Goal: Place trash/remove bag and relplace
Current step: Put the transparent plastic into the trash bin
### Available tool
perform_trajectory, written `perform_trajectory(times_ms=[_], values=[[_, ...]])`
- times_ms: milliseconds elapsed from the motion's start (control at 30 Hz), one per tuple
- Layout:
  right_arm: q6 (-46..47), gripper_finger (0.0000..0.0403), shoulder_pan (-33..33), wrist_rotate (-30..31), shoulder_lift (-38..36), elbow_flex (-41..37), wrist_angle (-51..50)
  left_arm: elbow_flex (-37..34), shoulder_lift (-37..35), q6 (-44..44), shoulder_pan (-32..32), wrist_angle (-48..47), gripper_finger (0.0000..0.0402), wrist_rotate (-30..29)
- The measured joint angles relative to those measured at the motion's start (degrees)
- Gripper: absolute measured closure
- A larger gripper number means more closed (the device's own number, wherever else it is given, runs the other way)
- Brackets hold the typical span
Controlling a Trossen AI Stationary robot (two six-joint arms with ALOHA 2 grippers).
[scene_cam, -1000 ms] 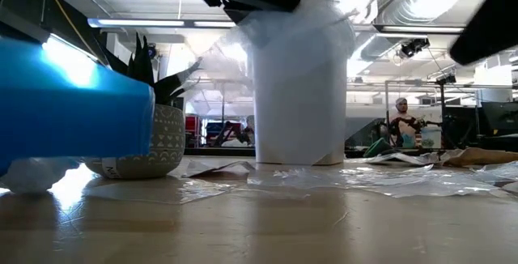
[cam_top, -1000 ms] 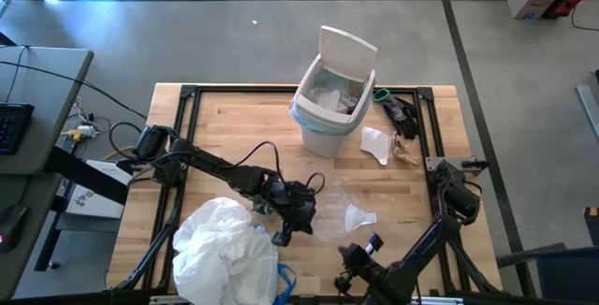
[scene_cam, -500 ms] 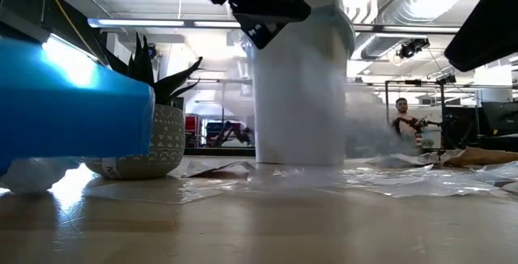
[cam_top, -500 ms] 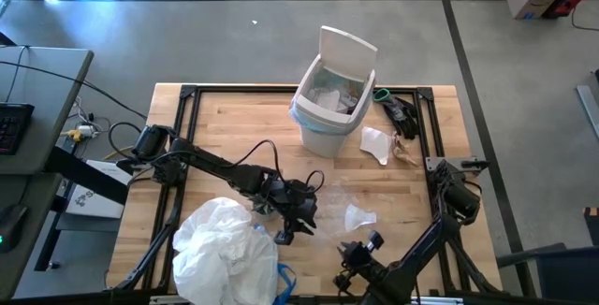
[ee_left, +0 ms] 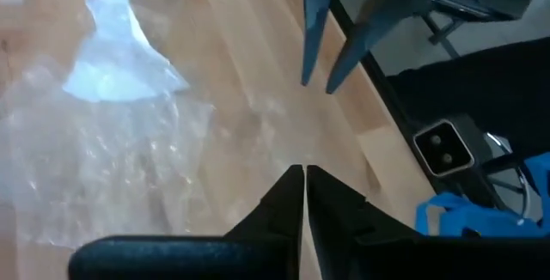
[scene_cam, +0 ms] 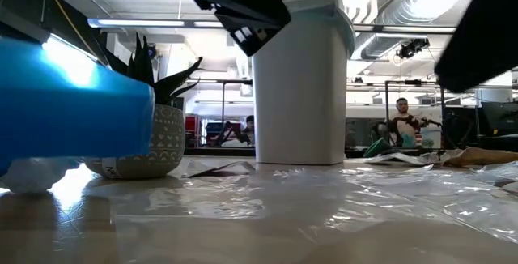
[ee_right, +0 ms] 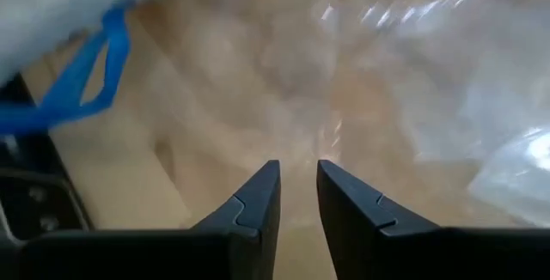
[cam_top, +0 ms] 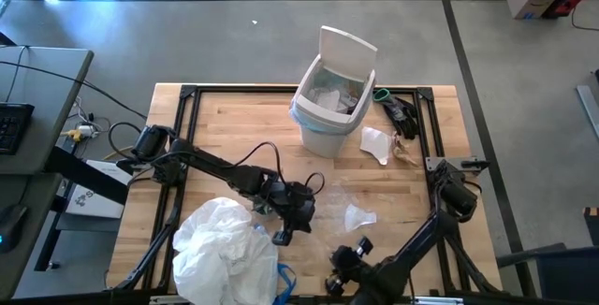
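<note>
1. High view: we take the white bin (cam_top: 329,107) as landmark. It stands at the far edge of the table (cam_top: 225,127), lid tipped up, with a light-blue bag (cam_top: 301,113) lining its rim and some trash showing inside. A white paper scrap (cam_top: 376,144) lies just beside the bin, toward the right arm's side. A clear plastic wrapper (cam_top: 358,217) lies well nearer the front than the bin. A large bunched white bag (cam_top: 227,246) with a blue tie sits at the front edge, far from the bin.
2. High view, arms: the left gripper (cam_top: 281,237) hovers between the bin and the bunched bag, just beside the bag. The right gripper (cam_top: 340,281) sits at the front edge, well apart from the bin.
3. Low view: clear plastic film (scene_cam: 340,207) spreads over the table in front of the bin. A potted plant (scene_cam: 150,126) stands to one side of it.
4. Left wrist view: the fingers (ee_left: 296,196) are pressed together on nothing. A wrapper (ee_left: 120,74) lies on the wood ahead.
5. Right wrist view: the fingers (ee_right: 258,198) stand slightly apart, holding nothing, over bare wood near crinkled plastic (ee_right: 481,91).
6. Judgement: some trash is in and the bin is lined, but loose scraps remain. We cannot tell whether the swap is finished.
</note>
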Motion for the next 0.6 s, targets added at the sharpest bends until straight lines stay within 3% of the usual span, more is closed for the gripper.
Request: perform_trajectory(times_ms=[333,600], values=[[-11.7,0.0336,-4.7,-3.7,0.5,0.0,8.8,-4.1,0.3,-2.4,-4.3,-0.8,0.037,-0.4],[-24.1,0.0336,-9.8,-17.0,4.9,0.0,22.1,-8.9,0.4,-6.2,-7.6,1.7,0.0327,-4.7]])
